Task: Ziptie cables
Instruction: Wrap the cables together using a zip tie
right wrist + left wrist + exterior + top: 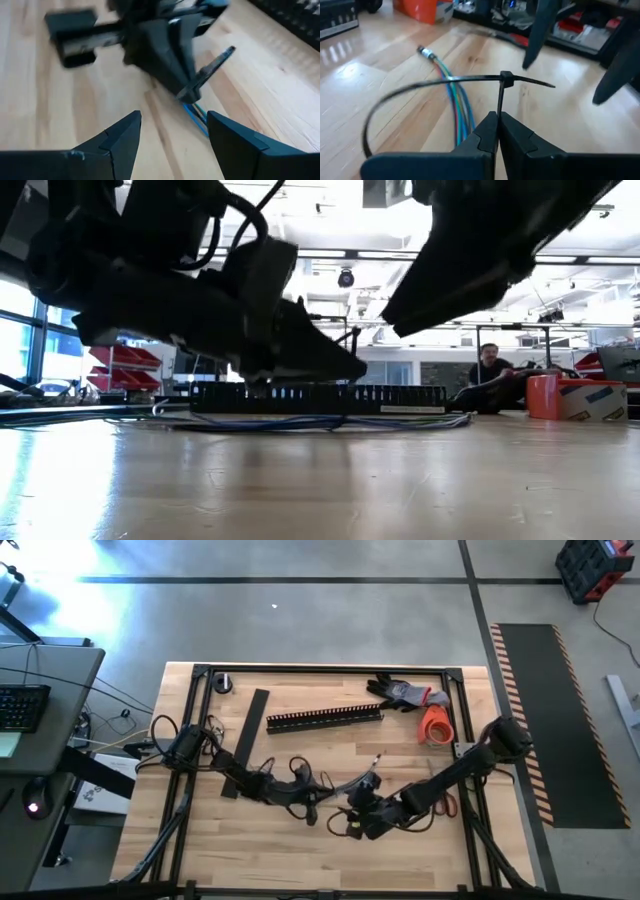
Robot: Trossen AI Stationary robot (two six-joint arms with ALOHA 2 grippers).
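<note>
**Risk: loop slipping off the wires before it is cinched**

Ziptie (445, 82), a very thin dark plastic strip, is already threaded through its own small head, forming a wide loose loop around the cables (456, 102), a bundle of thin blue, green and reddish wires with a small metal tip. The left gripper (497, 131) has its fingers pressed fully together on the strip just below the head, holding the head up above the pale wooden desk (395, 60). The free tail pokes out past the head toward the right gripper (172, 135), whose dark fingers stand well apart with nothing between them, just short of the tail.

The loop is far wider than the cables, so nothing pins it in place yet. If the left gripper shifts or tilts, the loop could slide along the wires toward their tipped end and come off it, and the tie would then close on air. The tail is slim and springy; should the right fingers close beside it rather than across it, they would miss or flick it aside. A pull not in line with the head could twist the strip in the left fingers' narrow hold and drag it free. The two grippers also sit very near each other at the head, so a small misjudgement could knock them together and jolt the tie.
</note>
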